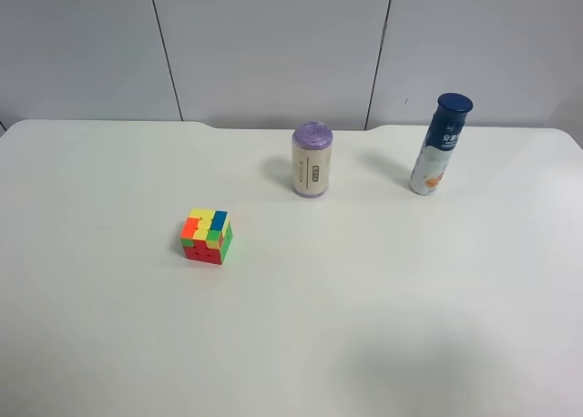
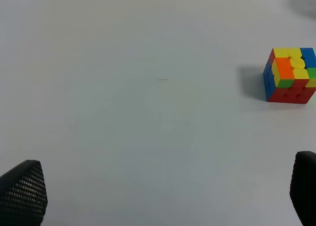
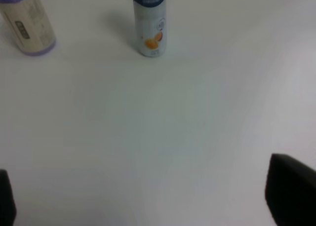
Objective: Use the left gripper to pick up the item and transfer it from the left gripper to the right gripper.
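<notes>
The item, a small puzzle cube (image 1: 206, 236) with red, yellow, green, blue and orange squares, sits on the white table (image 1: 383, 289) left of centre. It also shows in the left wrist view (image 2: 291, 75), well ahead of and off to one side of my left gripper (image 2: 163, 196). The left gripper's fingertips (image 2: 24, 191) stand wide apart and hold nothing. My right gripper (image 3: 148, 199) is open and empty too, with one fingertip (image 3: 291, 191) showing at each lower corner. Neither arm appears in the exterior high view.
A purple-capped cream cylinder (image 1: 311, 158) stands at the back centre of the table; it also shows in the right wrist view (image 3: 27, 21). A blue-capped white bottle (image 1: 440, 144) stands at the back right, and in the right wrist view (image 3: 149, 19). A grey panelled wall lies behind.
</notes>
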{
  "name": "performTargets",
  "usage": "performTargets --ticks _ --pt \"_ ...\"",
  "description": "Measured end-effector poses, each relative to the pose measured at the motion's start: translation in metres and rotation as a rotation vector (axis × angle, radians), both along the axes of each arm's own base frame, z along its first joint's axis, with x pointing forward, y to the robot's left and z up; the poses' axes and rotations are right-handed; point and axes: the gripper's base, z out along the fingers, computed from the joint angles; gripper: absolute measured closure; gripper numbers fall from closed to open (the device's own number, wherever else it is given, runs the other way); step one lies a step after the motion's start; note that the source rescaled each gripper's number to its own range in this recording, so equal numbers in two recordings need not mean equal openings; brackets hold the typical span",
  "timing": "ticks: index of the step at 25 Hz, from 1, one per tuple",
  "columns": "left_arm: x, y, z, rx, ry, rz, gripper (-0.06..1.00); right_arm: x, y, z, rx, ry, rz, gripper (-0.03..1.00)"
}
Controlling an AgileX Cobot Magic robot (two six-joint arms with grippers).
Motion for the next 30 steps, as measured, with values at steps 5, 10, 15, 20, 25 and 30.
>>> performTargets --ticks 5,10,15,20,25,30 --pt "0.000 0.000 0.000 0.000 0.000 0.000 -0.06 0.000 0.000 0.000 0.000 0.000 0.000 -0.03" --pt "0.000 0.000 0.000 0.000 0.000 0.000 -0.06 0.000 0.000 0.000 0.000 0.000 0.000 -0.03" --pt "0.000 0.000 0.000 0.000 0.000 0.000 -0.06 0.000 0.000 0.000 0.000 0.000 0.000 -0.03" --pt "0.000 0.000 0.000 0.000 0.000 0.000 -0.06 0.000 0.000 0.000 0.000 0.000 0.000 -0.03" --pt "0.000 0.000 0.000 -0.005 0.000 0.003 -0.06 0.000 0.000 0.000 0.000 0.000 0.000 -0.03" --pt "0.016 -0.002 0.014 -0.004 0.095 0.002 -0.06 0.000 0.000 0.000 0.000 0.000 0.000 -0.03"
